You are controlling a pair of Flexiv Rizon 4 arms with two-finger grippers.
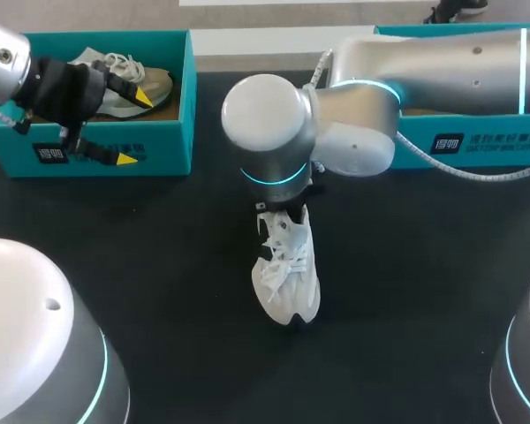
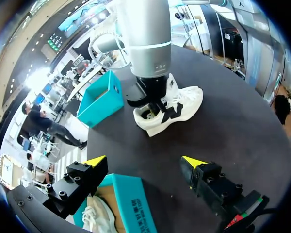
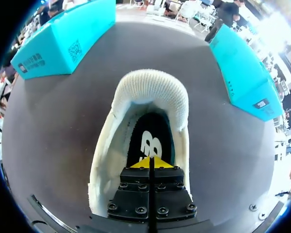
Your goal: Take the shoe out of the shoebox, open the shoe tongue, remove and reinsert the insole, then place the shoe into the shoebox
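Dark matte surface [image 1: 424, 291] fills my screens, with a teal box at either far corner. On the right wrist feed my right end effector [image 3: 151, 162] is clenched. Its yellow tips are pressed together into one point down inside the mouth of the white shoe [image 3: 150, 92], right over the black insole [image 3: 150, 138]. Whether the tips actually pinch the insole's edge I cannot tell. The shoe sits on the surface about midway between the two boxes and nearer to me than either, toe towards me, laces up. From above, the right arm [image 1: 362, 106] crosses in from the right. Its large joint covers the shoe's heel end, so only the laced forefoot shows there.

My left end effector [image 2: 144, 161] is released, fingers spread wide, hanging over the front wall of the left shoebox [image 1: 106, 141]. One tip is above the box's inside and the other is out in front of the wall, touching nothing that I can see. That box is open and holds a second shoe [image 1: 128, 84], pale with white laces, lying on a brown card lining. The right shoebox [image 1: 477, 146] stands well apart on the other side; the right arm lies across it and hides what is inside.
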